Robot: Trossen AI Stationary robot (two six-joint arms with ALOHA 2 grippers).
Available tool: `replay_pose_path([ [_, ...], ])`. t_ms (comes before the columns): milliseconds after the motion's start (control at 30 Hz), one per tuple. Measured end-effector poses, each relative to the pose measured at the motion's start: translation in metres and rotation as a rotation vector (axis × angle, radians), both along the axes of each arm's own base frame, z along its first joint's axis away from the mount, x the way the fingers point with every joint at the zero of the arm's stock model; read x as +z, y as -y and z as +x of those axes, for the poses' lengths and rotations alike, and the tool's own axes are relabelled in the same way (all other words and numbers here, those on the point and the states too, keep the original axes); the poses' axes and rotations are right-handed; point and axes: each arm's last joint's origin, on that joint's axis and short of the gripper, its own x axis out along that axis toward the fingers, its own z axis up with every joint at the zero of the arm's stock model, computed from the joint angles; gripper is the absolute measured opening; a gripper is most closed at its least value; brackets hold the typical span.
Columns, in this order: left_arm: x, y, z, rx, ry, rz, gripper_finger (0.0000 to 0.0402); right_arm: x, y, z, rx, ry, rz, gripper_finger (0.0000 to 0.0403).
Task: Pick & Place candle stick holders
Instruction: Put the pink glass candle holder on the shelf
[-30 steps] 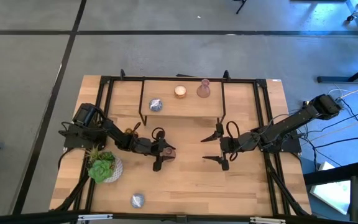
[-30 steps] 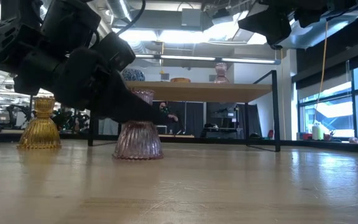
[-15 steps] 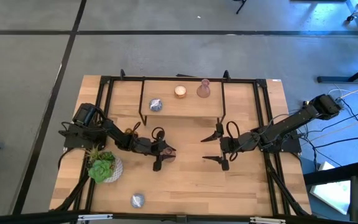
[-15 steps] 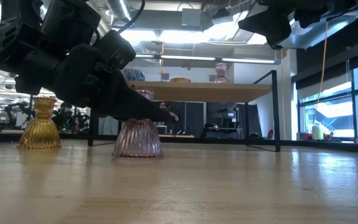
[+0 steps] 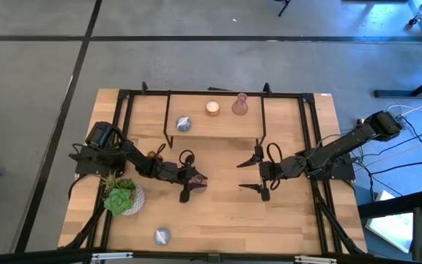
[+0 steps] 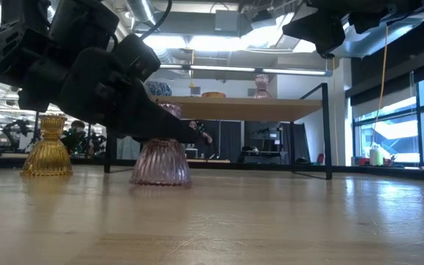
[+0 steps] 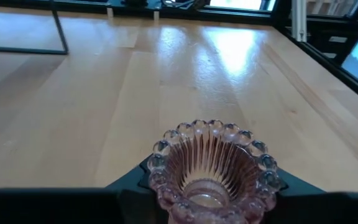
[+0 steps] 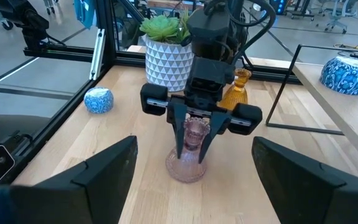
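A pink ribbed holder [image 5: 195,178] with a beaded rim [image 7: 213,158] stands mid-table on its wide base [image 6: 160,163]. My left gripper [image 5: 190,182] is shut on it. My right gripper [image 5: 253,174] hovers open and empty to the table's right of it. An amber holder [image 6: 48,146] stands on the table beside my left arm. On the shelf at the far side stand a silvery-blue round holder [image 5: 184,124], a cream-white holder [image 5: 212,108] and a second pink holder [image 5: 239,105]. Another silvery-blue round holder [image 5: 162,236] sits near the front edge. My left gripper pinches the pink holder's narrow upper part [image 8: 195,132], just below the beaded rim, between its two fingers [image 8: 179,135]. The fingers come from above, slanting down from the table's left. The holder is upright with its base [image 8: 184,169] on the table.
A green succulent in a white patterned pot [image 5: 124,196] stands at the front left beside my left arm. A black-framed wooden shelf [image 5: 215,128] spans the table's far part, and a black frame rail [image 5: 313,147] runs along the table's sides.
My left gripper has drawn the pink holder a little toward the table's left; the holder stays upright with its base on the table.
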Motion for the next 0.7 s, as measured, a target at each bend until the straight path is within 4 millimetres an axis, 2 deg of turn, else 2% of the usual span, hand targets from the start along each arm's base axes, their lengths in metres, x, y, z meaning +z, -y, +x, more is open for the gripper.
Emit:
replay_pose_path([
  [200,0.0,0.002,0.0,-0.009,0.001,-0.008,0.0132,0.0,0.0,0.0,0.0,0.0,0.0,0.0321],
  [400,0.002,0.003,-0.001,-0.036,0.001,-0.021,0.0122,0.0,0.0,0.0,0.0,-0.001,0.0,0.0321],
  [700,0.027,0.006,-0.006,-0.073,0.081,-0.011,0.0135,-0.001,0.0,0.0,0.0,-0.004,-0.002,0.0321],
])
